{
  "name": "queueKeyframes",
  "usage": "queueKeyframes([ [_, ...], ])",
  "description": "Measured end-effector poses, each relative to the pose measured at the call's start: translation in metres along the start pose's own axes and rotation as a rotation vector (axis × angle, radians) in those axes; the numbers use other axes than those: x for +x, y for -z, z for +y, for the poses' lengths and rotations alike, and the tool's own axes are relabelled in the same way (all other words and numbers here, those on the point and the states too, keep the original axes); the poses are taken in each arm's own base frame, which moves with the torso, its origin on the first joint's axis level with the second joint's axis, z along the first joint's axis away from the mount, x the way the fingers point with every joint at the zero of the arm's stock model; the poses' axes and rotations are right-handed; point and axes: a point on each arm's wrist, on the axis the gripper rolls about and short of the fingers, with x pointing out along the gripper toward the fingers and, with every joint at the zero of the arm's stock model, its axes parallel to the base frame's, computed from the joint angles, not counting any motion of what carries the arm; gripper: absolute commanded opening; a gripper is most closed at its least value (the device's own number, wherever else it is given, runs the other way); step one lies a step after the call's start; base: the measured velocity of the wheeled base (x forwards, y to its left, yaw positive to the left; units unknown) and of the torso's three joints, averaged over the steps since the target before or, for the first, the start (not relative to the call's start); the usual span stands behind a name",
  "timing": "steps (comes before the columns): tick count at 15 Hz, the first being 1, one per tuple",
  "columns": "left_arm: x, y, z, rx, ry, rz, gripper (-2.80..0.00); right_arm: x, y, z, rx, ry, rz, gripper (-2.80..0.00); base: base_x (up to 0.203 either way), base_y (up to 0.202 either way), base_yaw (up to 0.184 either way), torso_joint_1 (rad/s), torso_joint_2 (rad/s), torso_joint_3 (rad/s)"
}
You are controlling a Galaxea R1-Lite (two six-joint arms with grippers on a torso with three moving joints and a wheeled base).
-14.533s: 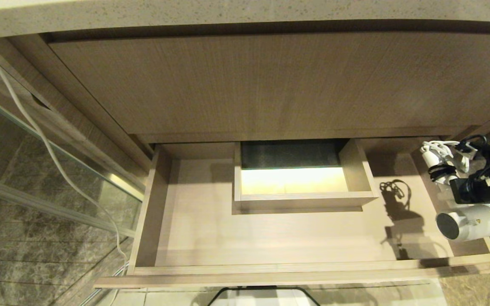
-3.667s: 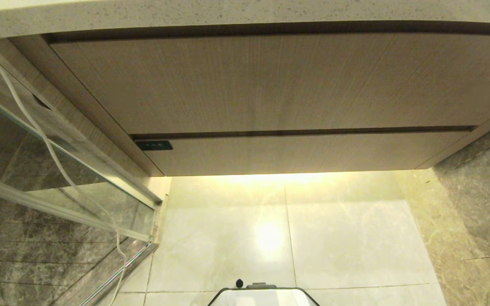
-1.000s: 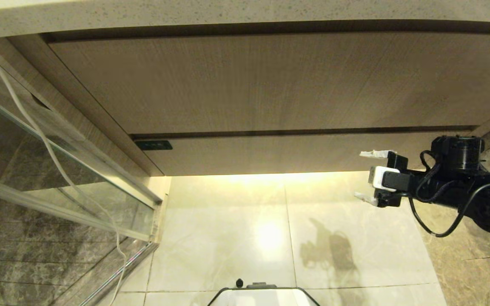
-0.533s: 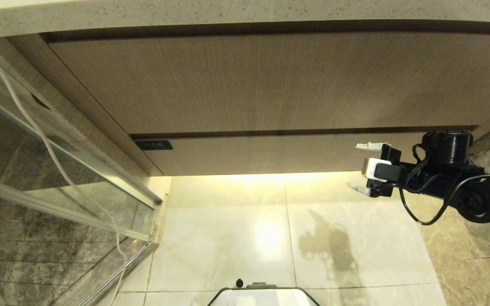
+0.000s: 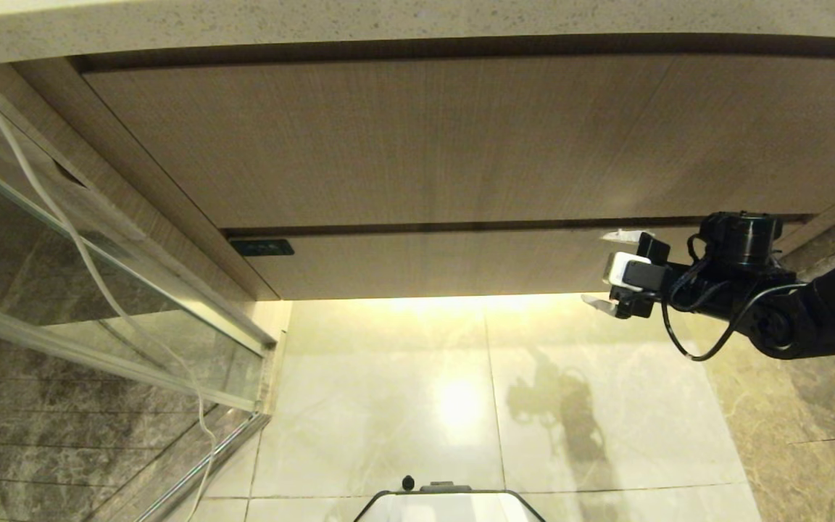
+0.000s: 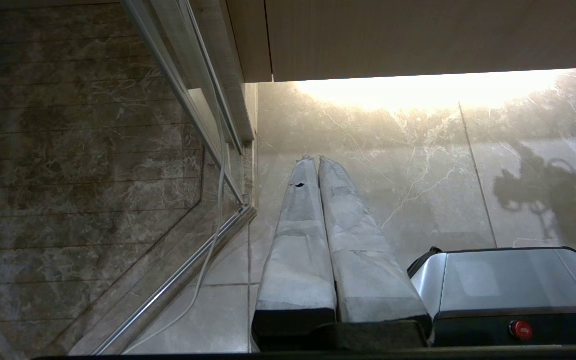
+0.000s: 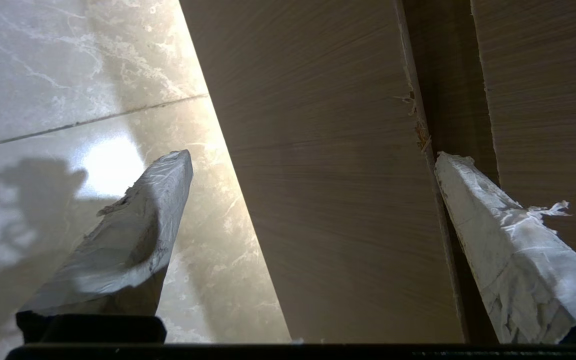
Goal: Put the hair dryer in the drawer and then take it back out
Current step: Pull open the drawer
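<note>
Two tools, only one working: right tool (image 5: 609, 270) spread wide, empty, straddling the shut drawer (image 5: 461, 261) front at its right end, one finger at the top gap, one below. Hair dryer not visible, presumably inside. Left tool (image 6: 318, 165) parked, fingers pressed together.

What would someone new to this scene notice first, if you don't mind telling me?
The right pincer, open and holding nothing, faces the shut drawer near its right end. One finger lines up with the dark gap above the drawer front, the other finger below its lower edge, over the glossy floor.
</note>
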Motion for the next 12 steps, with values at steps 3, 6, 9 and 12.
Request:
queueKeyframes([
  [3,0.000,0.000,0.000,0.000,0.000,0.000,-2.80,0.007,0.003,0.000,-0.001,0.004,-0.002,0.00,0.000,0.000,0.000,0.000,0.00,0.000],
  [6,0.000,0.000,0.000,0.000,0.000,0.000,-2.80,0.013,0.006,0.000,-0.002,0.005,-0.003,0.00,0.000,0.000,0.000,0.000,0.00,0.000],
  [9,0.000,0.000,0.000,0.000,0.000,0.000,-2.80,0.018,0.008,-0.003,-0.004,0.029,-0.011,0.00,0.000,0.000,0.000,0.000,0.00,0.000],
  [12,0.000,0.000,0.000,0.000,0.000,0.000,-2.80,0.023,0.010,-0.005,-0.004,0.063,0.001,0.00,0.000,0.000,0.000,0.000,0.00,0.000],
])
